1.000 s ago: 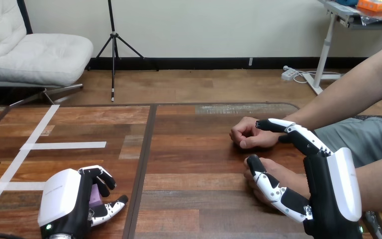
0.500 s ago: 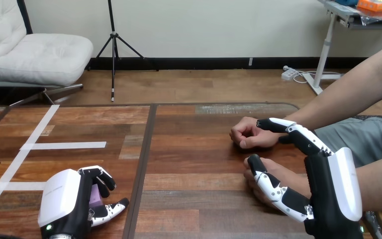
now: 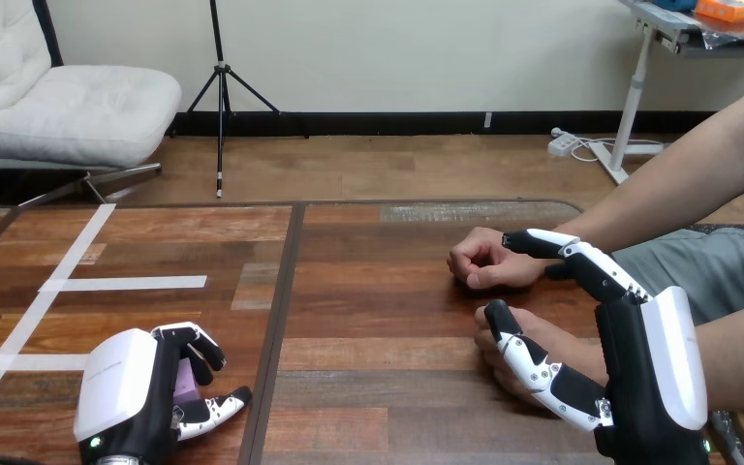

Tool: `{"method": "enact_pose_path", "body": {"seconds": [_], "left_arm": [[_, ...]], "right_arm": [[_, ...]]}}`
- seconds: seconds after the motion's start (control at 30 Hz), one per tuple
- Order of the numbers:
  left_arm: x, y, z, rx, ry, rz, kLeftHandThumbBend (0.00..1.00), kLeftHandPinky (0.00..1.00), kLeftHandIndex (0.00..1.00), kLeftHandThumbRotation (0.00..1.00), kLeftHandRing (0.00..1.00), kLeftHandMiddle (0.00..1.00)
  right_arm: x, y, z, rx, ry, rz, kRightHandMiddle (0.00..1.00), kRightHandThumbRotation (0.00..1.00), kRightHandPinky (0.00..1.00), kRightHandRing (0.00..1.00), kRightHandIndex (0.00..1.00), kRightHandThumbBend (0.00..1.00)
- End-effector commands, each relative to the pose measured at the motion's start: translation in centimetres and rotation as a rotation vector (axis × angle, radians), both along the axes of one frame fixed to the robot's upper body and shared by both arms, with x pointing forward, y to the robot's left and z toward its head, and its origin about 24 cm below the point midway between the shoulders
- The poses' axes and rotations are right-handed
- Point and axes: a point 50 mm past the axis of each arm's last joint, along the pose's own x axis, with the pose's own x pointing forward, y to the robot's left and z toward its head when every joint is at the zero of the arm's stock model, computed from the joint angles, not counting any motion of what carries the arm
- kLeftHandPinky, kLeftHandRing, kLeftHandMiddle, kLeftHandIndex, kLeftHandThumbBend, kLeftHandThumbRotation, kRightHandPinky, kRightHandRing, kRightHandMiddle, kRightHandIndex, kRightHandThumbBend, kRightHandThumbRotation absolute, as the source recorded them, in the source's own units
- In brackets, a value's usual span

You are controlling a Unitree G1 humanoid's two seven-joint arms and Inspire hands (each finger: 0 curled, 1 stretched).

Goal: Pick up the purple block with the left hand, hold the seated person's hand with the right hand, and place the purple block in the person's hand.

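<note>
Hardly anything is seen to have moved over the last second: only a slight shift is noted in each hand (image 3: pixel 644 363). At the lower left, the left hand is closed round the purple block (image 3: pixel 187 381), of which a small lilac face is shown between the curled fingers and thumb, low over the table (image 3: pixel 378 320). Whether it is lifted clear cannot be told. The block is judged light, stiff and smooth-sided, so it is best pinched across two opposite flat faces. Further right, the person's farther hand (image 3: pixel 482 260) is rested on the table as a loose fist. The person's nearer hand (image 3: pixel 541 334) is straddled by the right hand, whose fingers are stretched nearly straight beyond it and whose thumb is held well above it; no closed grasp is seen.
</note>
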Motion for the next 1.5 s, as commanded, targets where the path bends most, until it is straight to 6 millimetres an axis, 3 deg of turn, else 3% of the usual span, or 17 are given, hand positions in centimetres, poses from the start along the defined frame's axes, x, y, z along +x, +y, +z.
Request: {"method": "enact_pose_path", "body": {"seconds": [0.0, 0.63, 1.1, 1.47], "left_arm": [[0.9, -0.5, 0.5, -0.011, -0.034, -0.018, 0.70, 0.27, 0.42, 0.12, 0.35, 0.40], [0.8, -0.8, 0.9, -0.111, -0.074, -0.040, 0.74, 0.28, 0.42, 0.09, 0.34, 0.40], [0.5, -1.0, 1.7, -0.616, -0.091, -0.096, 0.88, 0.30, 0.43, 0.04, 0.36, 0.42], [0.4, -0.9, 2.6, -0.651, -0.175, -0.114, 0.92, 0.31, 0.44, 0.09, 0.38, 0.44]], "right_arm": [[0.6, 0.0, 1.7, -0.010, -0.084, 0.025, 0.71, 0.31, 0.64, 0.72, 0.70, 0.45], [0.5, 0.0, 1.7, -0.010, -0.077, 0.023, 0.72, 0.32, 0.64, 0.72, 0.70, 0.45], [0.6, 0.0, 1.7, -0.006, -0.084, 0.033, 0.71, 0.28, 0.65, 0.72, 0.70, 0.45], [0.7, 0.1, 1.7, -0.011, -0.085, 0.034, 0.71, 0.28, 0.65, 0.72, 0.70, 0.45]]}}
